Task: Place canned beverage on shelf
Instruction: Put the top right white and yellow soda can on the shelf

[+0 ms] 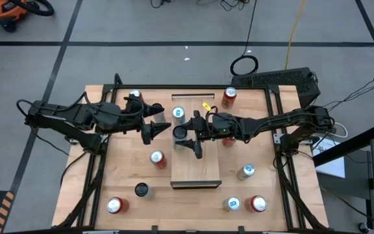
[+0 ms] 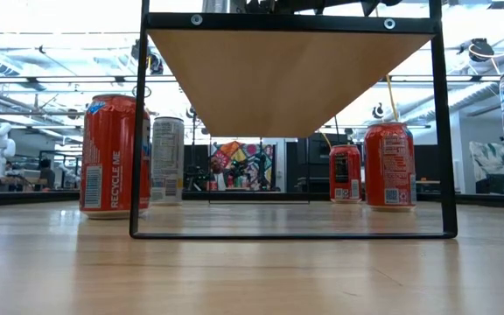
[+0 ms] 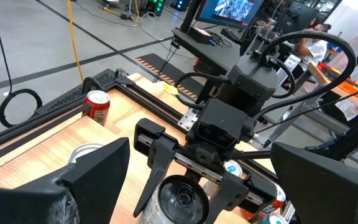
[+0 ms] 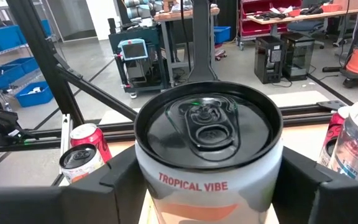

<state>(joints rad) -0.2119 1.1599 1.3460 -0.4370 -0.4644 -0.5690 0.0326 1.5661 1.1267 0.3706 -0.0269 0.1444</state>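
Both dark arms reach in toward the table's middle. The right gripper point(image 1: 186, 138) has its fingers clamped round a can, while the left gripper point(image 1: 153, 123) waits just beside it, fingers spread wide.

held can's point(image 4: 208, 163) lower half cut off, shelf point(image 2: 289, 79) top hidden

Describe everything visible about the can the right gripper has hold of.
The can has a black top with an unopened pull tab and a white body printed TROPICAL VIBE in red, with an orange patch below. It looks like metal. It stands upright between the fingers of the right gripper, above the left edge of the shelf. Its base is hidden.
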